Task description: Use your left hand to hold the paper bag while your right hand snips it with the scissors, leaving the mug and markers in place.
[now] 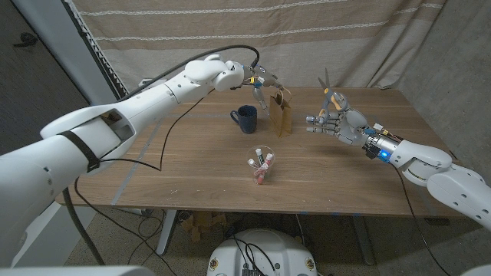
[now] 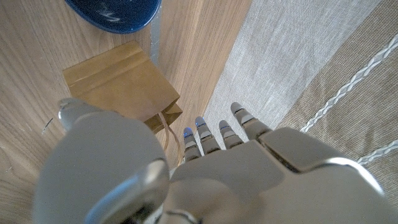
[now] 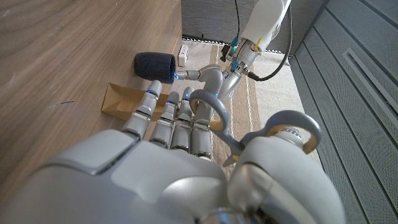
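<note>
The fingers of the left hand reach down to the top of the paper bag, just above the centre of the frame; I cannot tell if they really grasp it. The right hand, at centre right, grips the scissors, whose blades point up, near the bag but apart from it. The blue mug stands just left of the bag. Lower, in the middle of the wooden table, a clear cup of markers stands.
</note>
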You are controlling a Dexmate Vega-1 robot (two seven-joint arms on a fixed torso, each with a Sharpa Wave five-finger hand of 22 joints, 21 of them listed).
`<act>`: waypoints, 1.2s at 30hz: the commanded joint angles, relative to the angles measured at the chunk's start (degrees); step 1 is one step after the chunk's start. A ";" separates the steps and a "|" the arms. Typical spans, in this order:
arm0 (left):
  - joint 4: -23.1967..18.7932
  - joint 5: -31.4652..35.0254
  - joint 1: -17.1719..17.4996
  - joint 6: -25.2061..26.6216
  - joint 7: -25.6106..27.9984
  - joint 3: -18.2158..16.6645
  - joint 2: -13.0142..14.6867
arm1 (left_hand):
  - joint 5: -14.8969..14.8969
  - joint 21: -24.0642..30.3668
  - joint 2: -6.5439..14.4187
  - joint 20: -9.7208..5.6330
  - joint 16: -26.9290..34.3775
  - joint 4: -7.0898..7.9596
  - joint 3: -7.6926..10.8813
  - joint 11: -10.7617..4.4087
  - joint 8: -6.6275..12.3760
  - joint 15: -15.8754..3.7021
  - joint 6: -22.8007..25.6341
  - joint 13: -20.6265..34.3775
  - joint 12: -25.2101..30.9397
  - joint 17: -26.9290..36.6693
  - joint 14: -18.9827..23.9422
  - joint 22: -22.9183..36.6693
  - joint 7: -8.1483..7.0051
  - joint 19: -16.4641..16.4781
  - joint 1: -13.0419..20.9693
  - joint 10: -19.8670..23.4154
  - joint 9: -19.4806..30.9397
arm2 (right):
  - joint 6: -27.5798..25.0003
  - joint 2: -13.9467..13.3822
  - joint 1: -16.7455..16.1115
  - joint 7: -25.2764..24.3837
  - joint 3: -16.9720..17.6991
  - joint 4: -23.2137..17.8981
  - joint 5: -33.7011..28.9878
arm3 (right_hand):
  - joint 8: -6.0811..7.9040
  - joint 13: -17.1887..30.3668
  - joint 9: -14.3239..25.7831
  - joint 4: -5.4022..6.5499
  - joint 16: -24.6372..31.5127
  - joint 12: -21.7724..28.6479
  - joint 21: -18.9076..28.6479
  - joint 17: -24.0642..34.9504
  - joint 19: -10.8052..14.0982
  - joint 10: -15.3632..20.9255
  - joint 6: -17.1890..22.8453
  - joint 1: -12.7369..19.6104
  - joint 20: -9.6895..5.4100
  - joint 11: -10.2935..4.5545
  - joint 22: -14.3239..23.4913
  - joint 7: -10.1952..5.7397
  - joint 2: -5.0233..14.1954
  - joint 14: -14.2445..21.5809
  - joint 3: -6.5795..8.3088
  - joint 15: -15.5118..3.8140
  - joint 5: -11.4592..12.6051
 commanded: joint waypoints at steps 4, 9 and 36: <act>2.24 -0.43 -0.63 -0.56 1.10 1.05 -0.70 | -0.27 -0.23 0.68 -4.84 0.18 0.04 0.22 -0.30 0.39 -6.29 0.68 0.10 0.41 0.21 0.09 0.01 -0.49 0.58 0.17 0.64 0.22 | -0.03 -0.18 -0.44 -0.87 0.29 -0.74 -0.13 | 0.19 0.08 0.22 -0.29 -0.48 -0.34 -0.34 0.01 0.50 0.51 -0.25 0.39 0.08 0.31 0.01 0.35 0.52 0.71 -0.23 0.14 -0.23; 1.92 0.10 -0.53 -0.06 1.27 1.39 -0.62 | -0.32 -0.18 0.96 -5.39 0.22 -0.06 0.39 -0.87 0.52 -6.82 1.13 0.10 0.51 0.20 0.25 0.01 -1.02 0.77 0.36 0.94 0.22 | -0.08 -0.15 -0.90 -1.19 0.62 -1.04 0.02 | 0.18 0.08 0.14 -0.31 -0.54 -0.40 -0.45 0.02 0.57 0.51 -0.15 0.41 0.05 0.30 0.01 0.40 0.55 0.74 -0.23 0.12 -0.25; 4.94 -0.93 -1.61 -2.04 1.62 2.85 -1.80 | 0.82 -0.21 3.00 -6.12 0.36 -1.17 1.81 -1.20 0.78 -7.49 2.59 0.04 0.73 0.11 1.19 -0.01 -1.82 1.13 3.39 2.00 0.14 | -0.66 0.03 -2.18 -3.10 1.35 -2.62 -0.18 | 0.18 0.11 0.12 -0.40 -0.89 -0.74 -1.24 0.04 0.77 0.59 -0.01 0.50 0.09 0.08 0.03 0.33 0.75 0.92 -0.24 0.11 -0.38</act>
